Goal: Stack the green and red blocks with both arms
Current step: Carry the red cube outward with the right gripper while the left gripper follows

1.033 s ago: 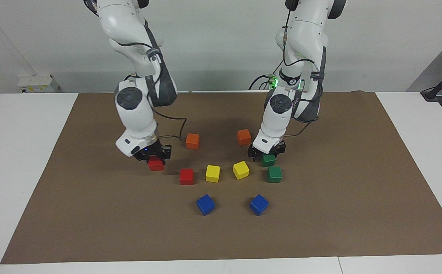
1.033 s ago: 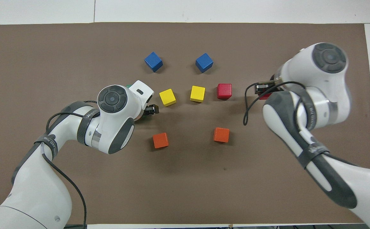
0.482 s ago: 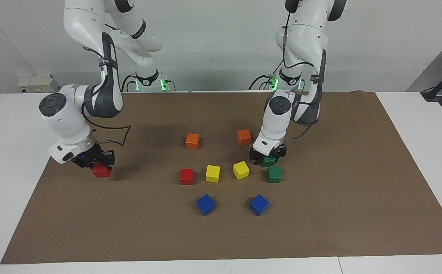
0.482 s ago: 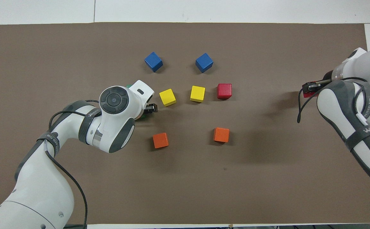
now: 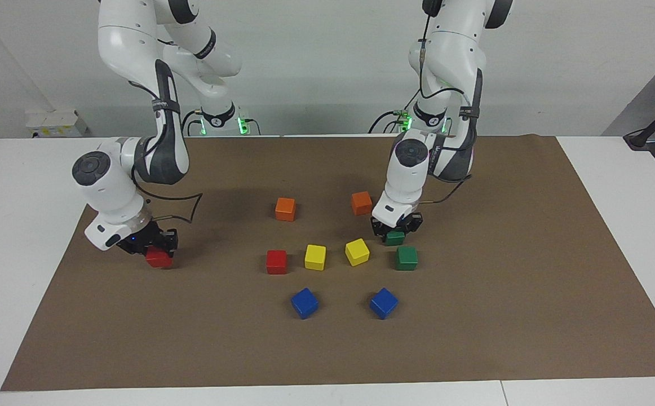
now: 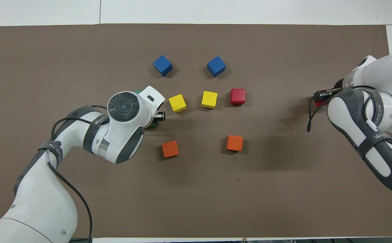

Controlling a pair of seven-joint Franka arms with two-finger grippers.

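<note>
Left gripper [image 5: 396, 230]: fingers, wide open a second ago, now clamped on a green block [image 5: 394, 238] mid-surface, second green block [image 5: 406, 257] just beyond. Right gripper [image 5: 150, 247]: fingers pinching a red block [image 5: 159, 259], carried toward the surface's right-arm edge; second red block [image 5: 276, 262] remains mid-surface. Both stacks look ready to start.

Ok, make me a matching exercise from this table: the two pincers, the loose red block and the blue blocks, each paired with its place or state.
1. left pincer
2. right pincer
3. loose red block
4. blue blocks

A. shut on a red block
B. shut on a green block
C. beside a yellow block
D. farthest from the robots

Pairs: 1-B, 2-A, 3-C, 4-D
</note>
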